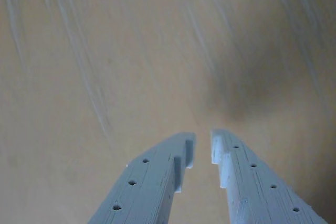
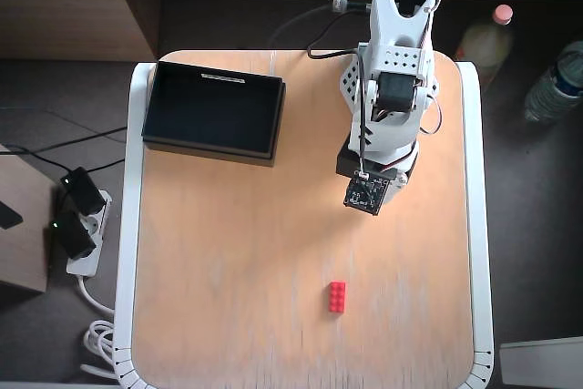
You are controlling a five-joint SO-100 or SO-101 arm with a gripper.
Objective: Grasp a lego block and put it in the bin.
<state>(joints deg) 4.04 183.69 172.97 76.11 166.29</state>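
The red lego block (image 2: 337, 297) lies on the wooden table near the front, standing lengthwise in the overhead view. The black bin (image 2: 209, 150) sits at the table's back left with a thin white strip on its far edge, and it looks empty. The white arm (image 2: 392, 88) is folded at the back right, its wrist camera board (image 2: 366, 193) above and behind the block. In the wrist view my gripper (image 1: 203, 142) has its two grey fingers nearly together with a thin gap and nothing between them, over bare wood. The block and bin are out of the wrist view.
The table (image 2: 137, 225) has a white rim. Two bottles (image 2: 483, 38) (image 2: 556, 84) stand on the floor to the right of it. A power strip (image 2: 77, 225) and cables lie on the floor to the left.
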